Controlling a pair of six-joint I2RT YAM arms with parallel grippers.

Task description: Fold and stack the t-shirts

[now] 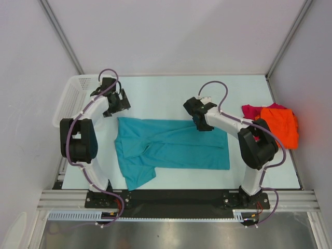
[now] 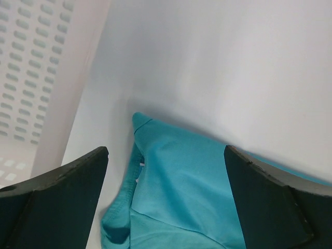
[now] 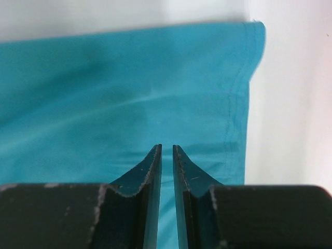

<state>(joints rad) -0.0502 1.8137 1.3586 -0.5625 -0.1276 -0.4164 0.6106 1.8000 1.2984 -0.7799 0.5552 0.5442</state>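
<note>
Left jaws spread wide; right jaws nearly closed.

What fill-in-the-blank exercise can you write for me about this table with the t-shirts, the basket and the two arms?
1. The white mesh basket stands at the far ____ corner of the table.
2. The jaws of the left gripper stand wide ____ above a corner of the teal t-shirt.
3. The orange t-shirt and the magenta t-shirt lie together beside the ____ arm.

Missing words: left; open; right.
</note>
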